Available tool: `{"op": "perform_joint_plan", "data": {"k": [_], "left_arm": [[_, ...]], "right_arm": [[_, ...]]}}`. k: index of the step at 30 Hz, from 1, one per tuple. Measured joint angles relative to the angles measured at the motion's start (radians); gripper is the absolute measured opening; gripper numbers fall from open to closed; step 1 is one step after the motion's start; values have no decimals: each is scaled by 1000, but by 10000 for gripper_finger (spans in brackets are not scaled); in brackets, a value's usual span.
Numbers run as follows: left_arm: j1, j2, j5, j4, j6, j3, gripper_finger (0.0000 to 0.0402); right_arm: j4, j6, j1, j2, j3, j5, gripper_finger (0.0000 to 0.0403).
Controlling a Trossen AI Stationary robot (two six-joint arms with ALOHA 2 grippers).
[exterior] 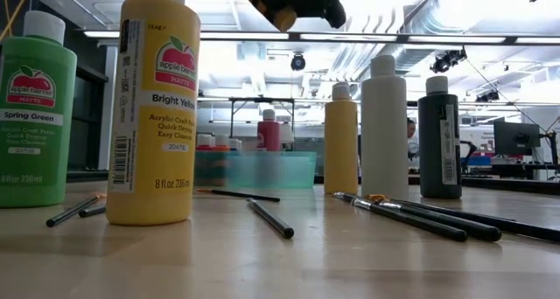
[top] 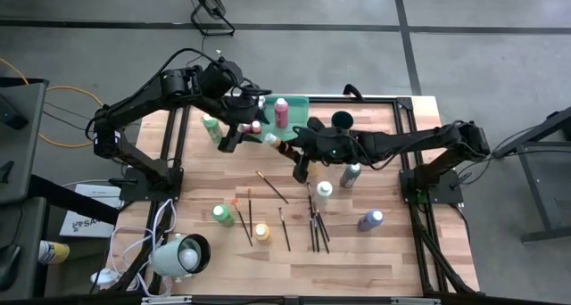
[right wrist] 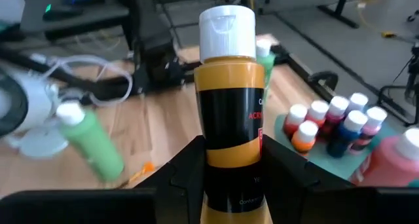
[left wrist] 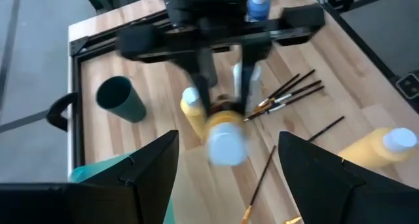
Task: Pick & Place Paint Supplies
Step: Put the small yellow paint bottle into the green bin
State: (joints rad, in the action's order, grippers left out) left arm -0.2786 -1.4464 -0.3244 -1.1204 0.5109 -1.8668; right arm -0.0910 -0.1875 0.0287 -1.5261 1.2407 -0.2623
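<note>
An ochre paint bottle (right wrist: pixel 228 106) with a black label and a white cap is in my right gripper (right wrist: pixel 228 178), high over the table's middle (top: pixel 278 144). Its cap (top: pixel 269 139) points at my left gripper (top: pixel 234 136), which hangs open close by with nothing between its fingers (left wrist: pixel 150 171). In the left wrist view the bottle (left wrist: pixel 226 142) faces me cap first. Other paint bottles stand on the table: green (top: pixel 222 215), yellow (top: pixel 261 231), white (top: pixel 323 191), grey (top: pixel 351 174), purple (top: pixel 370 219). Several paintbrushes (top: pixel 316 225) lie flat among them. My right gripper pinches the bottle's body on its black label (right wrist: pixel 229 152), one finger (right wrist: pixel 190 171) on each side. The bottle lies along the fingers, cap pointing away from the wrist. It is held nearly level, coming from the table's right, lifted clear of the table.
The green tray (top: pixel 299 102) at the far edge holds small paint bottles (right wrist: pixel 327 119) and a pink bottle (top: pixel 281 111). A dark cup (top: pixel 342 120) stands to its right, a green bottle (top: pixel 211 127) to its left. A white lamp (top: pixel 183 256) sits at the near left corner.
</note>
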Motion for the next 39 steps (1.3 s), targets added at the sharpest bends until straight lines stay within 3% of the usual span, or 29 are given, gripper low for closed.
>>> {"op": "perform_joint_plan", "data": {"k": [12, 20, 24, 32, 39], "left_arm": [[44, -41, 127, -4, -23, 1, 253], [44, -64, 114, -2, -30, 1, 251], [44, -65, 103, -11, -33, 1, 221], [44, -65, 102, -17, -46, 1, 113], [44, -65, 114, -27, -45, 1, 113]], "right_arm": [[89, 35, -37, 0, 0, 61, 114], [89, 39, -36, -1, 0, 63, 114], [89, 57, -36, -1, 0, 63, 114], [87, 66, -36, -1, 0, 64, 114], [87, 79, -36, -2, 0, 63, 122]]}}
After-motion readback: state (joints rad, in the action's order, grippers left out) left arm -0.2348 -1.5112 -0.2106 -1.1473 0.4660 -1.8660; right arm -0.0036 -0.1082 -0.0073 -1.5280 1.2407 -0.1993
